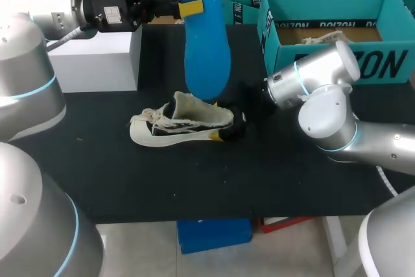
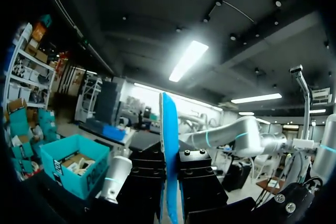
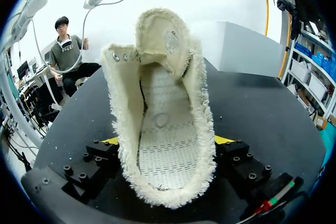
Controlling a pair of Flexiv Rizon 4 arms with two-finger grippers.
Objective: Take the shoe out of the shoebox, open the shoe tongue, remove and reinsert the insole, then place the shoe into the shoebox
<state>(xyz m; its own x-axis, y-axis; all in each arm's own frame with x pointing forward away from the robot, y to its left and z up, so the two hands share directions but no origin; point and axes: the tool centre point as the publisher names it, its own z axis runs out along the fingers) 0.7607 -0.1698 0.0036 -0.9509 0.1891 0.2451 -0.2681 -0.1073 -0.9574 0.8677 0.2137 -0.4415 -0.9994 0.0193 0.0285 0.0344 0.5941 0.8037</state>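
Head view. Grey rounded shells of the left arm [image 1: 32, 225] fill the lower left of the frame, and its wrist runs level along the upper left. The left gripper [image 1: 189, 8] is clamped on the blue insole [image 1: 206, 50] near one end. The insole is smooth and foot-shaped and stands upright at upper centre, over the shoe [image 1: 185, 124]. A small white sticker on the black wrist is unreadable. The shoe is cream with a fleecy collar and dark side panels, sole down at frame centre on the black table [image 1: 97, 173]. The right arm [image 1: 337, 115] enters from the right with its elbow bent and its wrist low, and the right gripper [image 1: 227, 131] is at the heel. The teal cardboard shoebox [image 1: 337, 63] sits open at upper right, with large black print on its wall. A white block [image 1: 97, 56] stands at upper left.

Left wrist view. The insole [image 2: 169, 150] shows edge-on as a thin blue strip, pressed from both sides between the black finger blocks.

Right wrist view. The shoe [image 3: 165, 124] sits heel-first between the fingers. Yellow tips [image 3: 111, 141] press both of its flanks, so it is gripped. The tongue [image 3: 168, 35] stands up at the far end, and its sewn label is too small to read. The footbed is pale and perforated, the opening is rimmed with shaggy fleece, and the eyelets are metal.
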